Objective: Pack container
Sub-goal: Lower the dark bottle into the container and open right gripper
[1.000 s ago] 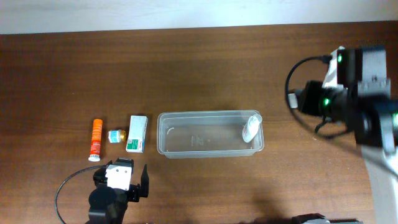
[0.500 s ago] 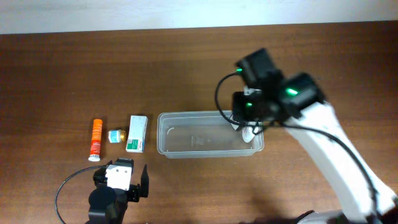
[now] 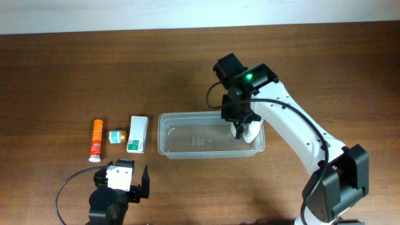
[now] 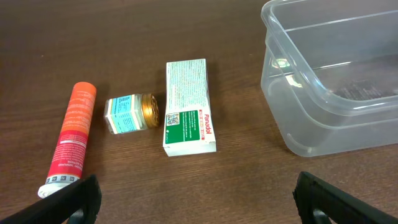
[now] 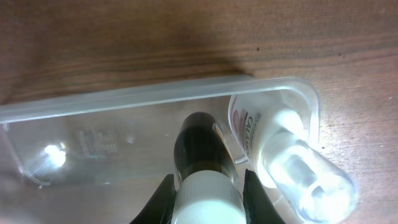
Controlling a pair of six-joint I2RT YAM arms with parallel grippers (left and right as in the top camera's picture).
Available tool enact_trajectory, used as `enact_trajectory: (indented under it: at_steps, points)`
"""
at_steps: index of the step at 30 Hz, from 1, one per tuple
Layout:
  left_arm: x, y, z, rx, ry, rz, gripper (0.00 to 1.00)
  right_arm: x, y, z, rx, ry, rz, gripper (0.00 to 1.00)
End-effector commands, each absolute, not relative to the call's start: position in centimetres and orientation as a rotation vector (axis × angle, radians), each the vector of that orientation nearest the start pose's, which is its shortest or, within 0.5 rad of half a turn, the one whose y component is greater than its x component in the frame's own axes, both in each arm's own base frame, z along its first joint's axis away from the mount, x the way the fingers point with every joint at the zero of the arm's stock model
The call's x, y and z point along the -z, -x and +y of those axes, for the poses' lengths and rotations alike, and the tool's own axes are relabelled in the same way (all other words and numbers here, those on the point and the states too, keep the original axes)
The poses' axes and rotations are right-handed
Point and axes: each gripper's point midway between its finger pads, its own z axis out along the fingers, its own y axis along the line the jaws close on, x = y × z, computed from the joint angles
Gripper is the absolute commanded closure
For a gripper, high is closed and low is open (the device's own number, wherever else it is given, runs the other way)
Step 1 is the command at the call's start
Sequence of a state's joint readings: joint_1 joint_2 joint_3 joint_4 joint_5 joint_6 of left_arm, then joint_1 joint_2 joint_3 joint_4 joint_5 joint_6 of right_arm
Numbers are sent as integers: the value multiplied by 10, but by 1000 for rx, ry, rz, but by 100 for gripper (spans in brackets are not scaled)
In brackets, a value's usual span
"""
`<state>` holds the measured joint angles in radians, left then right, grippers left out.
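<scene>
One wooden table (image 3: 75, 75) lies under my two arms. On it, near the middle, stands one container (image 3: 187, 134), a long clear tub with its long side left to right.

My right gripper (image 5: 208, 193) hangs over the tub's right end. Its fingers (image 5: 160, 198) press on either side of the white cap of one dark bottle (image 5: 200, 149), which points down into the tub. My left gripper (image 4: 199, 193) is at the near edge of the table, left of the tub. Its fingers are spread wide with nothing between them.

Left of the tub and apart from it, three things lie in a row. There is one white-and-green carton (image 3: 138, 134) nearest the tub. One orange tube (image 3: 96, 140) with a white end is farthest left.

One white bottle (image 5: 292, 155) lies inside the tub against its right end wall, just beside the dark one.

One small jar (image 3: 116, 136) with a gold lid lies on its side between carton and tube.
</scene>
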<state>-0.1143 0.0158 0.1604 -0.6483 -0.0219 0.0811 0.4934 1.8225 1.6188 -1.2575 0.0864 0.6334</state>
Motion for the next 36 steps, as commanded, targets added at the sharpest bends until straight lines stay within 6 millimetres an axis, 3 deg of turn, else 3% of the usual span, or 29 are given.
enact_trajectory:
  at_steps: [1,7,20,36]
  points:
    - [-93,-204,-20,8,-178,2065,0,-120,-319,157,44,-266,3017,96]
    - [-93,-204,-20,8,-178,2064,0,-99,-310,164,-8,-258,3057,96]
    - [-93,-204,-20,8,-178,2065,0,-99,-290,194,-17,-196,3063,95]
    - [-93,-204,-20,8,-178,2065,0,-100,-296,171,140,-221,3021,89]
